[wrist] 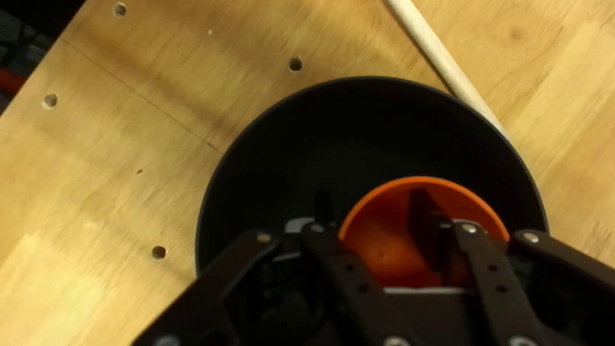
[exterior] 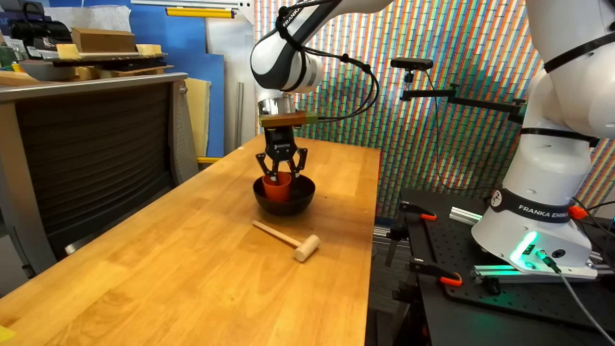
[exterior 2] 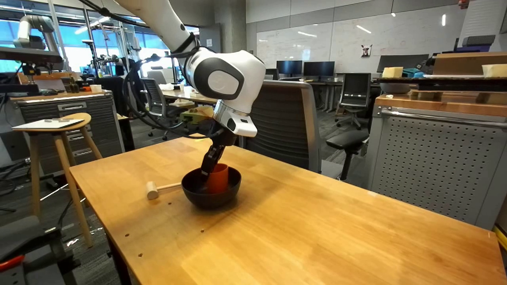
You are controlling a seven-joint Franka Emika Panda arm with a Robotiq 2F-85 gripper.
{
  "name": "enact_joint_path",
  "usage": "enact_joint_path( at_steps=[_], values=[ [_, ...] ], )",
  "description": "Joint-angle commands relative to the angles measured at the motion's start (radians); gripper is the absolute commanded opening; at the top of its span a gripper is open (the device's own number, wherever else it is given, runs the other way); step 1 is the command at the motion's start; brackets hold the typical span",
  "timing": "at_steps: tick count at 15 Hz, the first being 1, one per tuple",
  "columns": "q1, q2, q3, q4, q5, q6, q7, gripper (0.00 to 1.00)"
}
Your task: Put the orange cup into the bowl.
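The orange cup (exterior: 276, 193) stands inside the black bowl (exterior: 284, 208), with its rim above the bowl's rim. It also shows in an exterior view (exterior 2: 219, 181) and in the wrist view (wrist: 379, 235), nearer one side of the bowl (wrist: 331, 125). My gripper (exterior: 285, 176) points down into the bowl with its fingers spread. In the wrist view, one finger of the gripper (wrist: 372, 218) is inside the cup and the other is outside it, over the bowl. Gaps show between the fingers and the cup's wall. The cup's near side is hidden by the gripper in the wrist view.
A small wooden mallet (exterior: 307, 248) lies on the wooden table (exterior: 202, 269) close to the bowl; its handle (wrist: 447, 67) ends beside the bowl's rim. A chair (exterior 2: 281, 122) stands at the table's edge. A stool (exterior 2: 59, 126) stands off the table's end.
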Motion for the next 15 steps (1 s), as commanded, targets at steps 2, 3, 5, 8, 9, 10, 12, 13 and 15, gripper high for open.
enact_joint_path(
  at_steps=[2, 3, 5, 8, 9, 10, 12, 13, 15],
  values=[
    [0.061, -0.044, 0.006, -0.056, -0.017, -0.009, 0.004, 0.85],
    [0.089, -0.067, 0.005, -0.075, -0.045, -0.012, 0.017, 0.94],
    [0.143, -0.129, -0.002, -0.110, -0.119, -0.018, 0.045, 1.00],
    [0.196, -0.221, -0.006, -0.135, -0.231, -0.029, 0.098, 1.00],
    [0.203, -0.249, 0.001, -0.143, -0.256, -0.036, 0.106, 1.00],
    [0.209, -0.274, 0.007, -0.149, -0.280, -0.040, 0.118, 1.00],
    [0.216, -0.327, 0.020, -0.160, -0.327, -0.069, 0.122, 1.00],
    [0.215, -0.347, 0.026, -0.163, -0.348, -0.082, 0.119, 1.00],
    [0.207, -0.346, 0.038, -0.138, -0.393, -0.116, 0.095, 1.00]
  ],
)
